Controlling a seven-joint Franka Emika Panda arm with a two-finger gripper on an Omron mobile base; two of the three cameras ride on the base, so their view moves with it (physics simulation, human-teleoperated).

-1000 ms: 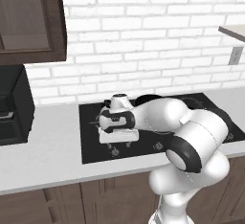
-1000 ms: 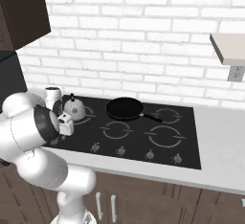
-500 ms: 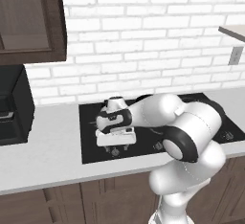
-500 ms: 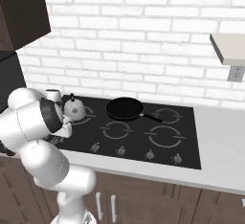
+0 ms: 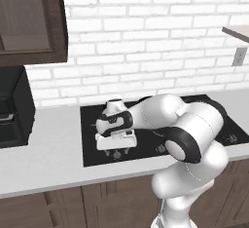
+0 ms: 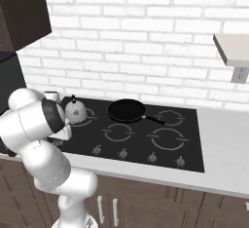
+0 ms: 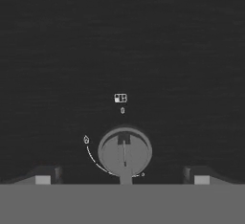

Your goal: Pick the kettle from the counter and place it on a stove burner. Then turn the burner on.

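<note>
Kettle [image 6: 75, 110] sits on rear-left burner ring [image 6: 83, 120] of cooktop [image 6: 192, 146]. Pincer [image 7: 122, 176] released, fingertips [image 7: 42, 178] either side of a front knob [image 7: 125, 154].

Silver kettle [image 6: 75, 110] (handle seemingly dark), black pan [image 6: 126, 110]

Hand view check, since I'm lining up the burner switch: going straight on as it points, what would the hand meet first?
Most likely the round stove knob, centred between the open fingertips on the black cooktop; depth is unclear.
</note>
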